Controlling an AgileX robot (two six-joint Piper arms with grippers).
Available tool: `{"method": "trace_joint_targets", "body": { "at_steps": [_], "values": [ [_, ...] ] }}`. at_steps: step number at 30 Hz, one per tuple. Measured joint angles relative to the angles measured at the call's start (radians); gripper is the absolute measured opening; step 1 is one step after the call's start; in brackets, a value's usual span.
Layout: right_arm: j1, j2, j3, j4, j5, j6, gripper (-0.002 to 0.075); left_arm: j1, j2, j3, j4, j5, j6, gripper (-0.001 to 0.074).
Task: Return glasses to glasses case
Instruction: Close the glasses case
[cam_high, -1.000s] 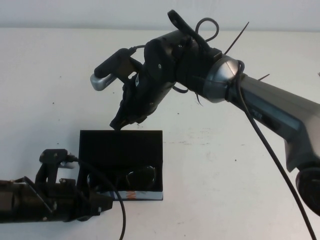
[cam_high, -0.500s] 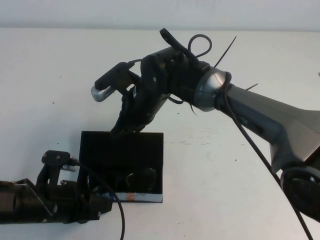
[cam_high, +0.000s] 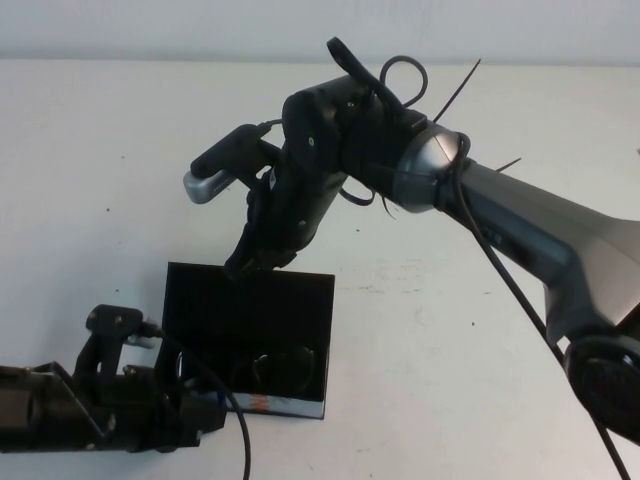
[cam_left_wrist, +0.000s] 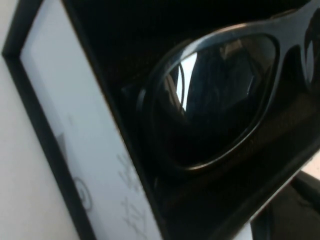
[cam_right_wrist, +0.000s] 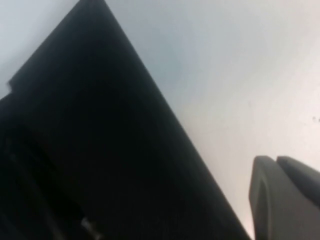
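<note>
Left hand (cam_high: 205, 418) sits low at the near left of the white tabletop (cam_high: 90, 170), its arm lying flat, tip right at the near left corner of the glasses case (cam_high: 250, 335). Cannot tell how its fingers stand; dark on dark there. Left wrist view is filled by one lens of the glasses (cam_left_wrist: 220, 95) lying in the black lining, with the case's white patterned edge beside it.

Glasses case is open near the middle-left of the tabletop, flap lid raised at the far side, patterned front edge toward the robot. Glasses (cam_high: 270, 365) lie inside, in the near part of the case, lenses facing up.

Right hand (cam_high: 245, 265) comes down from the upper right, arm crossing the tabletop diagonally, tip at the top edge of the raised lid. Its fingers are pressed fully together and grip nothing; whether the tip touches the lid is unclear. Right wrist view shows the black lid surface and the closed fingertips (cam_right_wrist: 285, 200) over bare tabletop.
</note>
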Motion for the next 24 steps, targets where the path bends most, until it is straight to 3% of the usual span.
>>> {"method": "trace_joint_targets", "body": {
  "at_steps": [8, 14, 24],
  "values": [
    [0.0, -0.002, -0.063, 0.045, 0.144, -0.015, -0.0011, 0.0, 0.0, 0.0, 0.0, 0.0, 0.0, -0.0001],
    [0.002, -0.002, -0.065, 0.144, 0.161, -0.034, -0.0011, 0.0, 0.0, -0.011, 0.0, 0.006, 0.0, -0.0001],
    [0.044, -0.016, -0.067, 0.142, 0.164, 0.024, -0.0011, 0.0, 0.0, -0.02, -0.002, 0.01, 0.004, -0.0001]
  ]
}}
